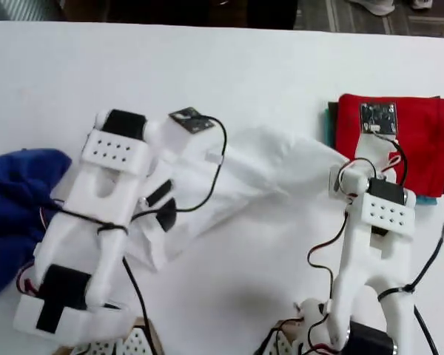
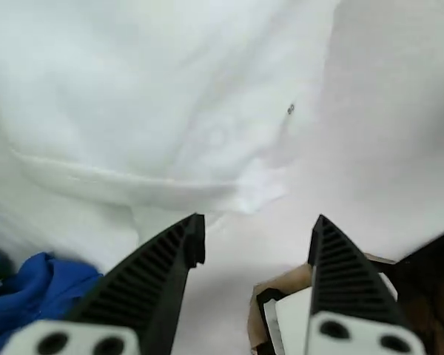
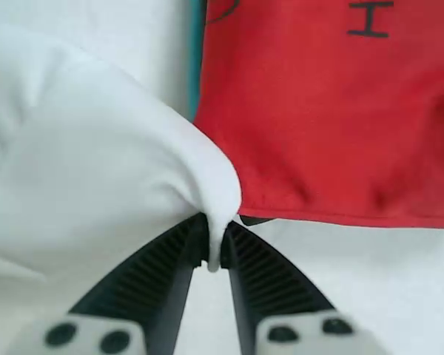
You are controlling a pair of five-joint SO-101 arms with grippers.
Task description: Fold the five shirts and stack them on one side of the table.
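Pinching a raised fold of the white shirt (image 3: 81, 185), the right fingers (image 3: 196, 240) are sitting closed tight on the cloth, and the fabric is bunching into a peak between their tips. That peak is hanging just beside the near edge of the red shirt (image 3: 333, 111), which is lying folded on top of a small pile at the right side of the counter (image 1: 244, 66). A teal edge (image 3: 194, 74) is peeping out from under the red along the pile's left side, and a dark layer is showing under its near edge.

The white shirt is sprawling rumpled across the middle of the counter, running from under the left arm up to the pinched fold beside the pile. The left fingers (image 2: 189, 240) are hanging wide open just above one of its hems, gripping nothing, with cloth and counter showing through the gap.

A blue shirt (image 1: 15, 207) is lying crumpled at the counter's left edge, partly tucked under the left arm. Whether it is touching the white one or only lying beside it, I cannot tell.

From where I am standing, open white surface is stretching behind the shirts all the way to the counter's back edge. A narrower strip is running in front, between the white shirt and the arms' bases.
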